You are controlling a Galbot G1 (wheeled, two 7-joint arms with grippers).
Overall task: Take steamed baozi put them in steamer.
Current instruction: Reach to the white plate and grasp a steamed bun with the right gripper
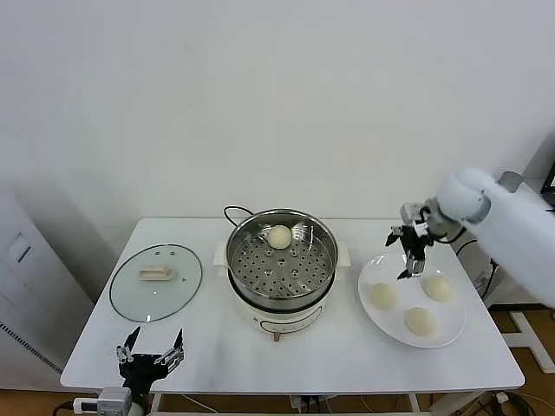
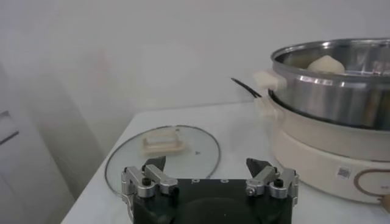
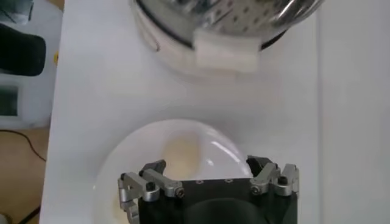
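On the white table (image 1: 208,347), the steel steamer (image 1: 282,260) already holds one baozi (image 1: 279,236) at its far side; three more baozi (image 1: 382,295) wait on the white plate (image 1: 451,334) to its right. The right gripper (image 1: 406,256) hovers above the plate's near-steamer rim, jaws spread and empty; it should centre over a bun, descend straight and close gently. The left gripper (image 1: 151,354) idles open near the glass lid (image 1: 156,282).

There are four buns, one (image 1: 279,236) in the single steamer (image 1: 282,282) and three on the single plate (image 1: 413,334), plus one glass lid (image 1: 156,282).
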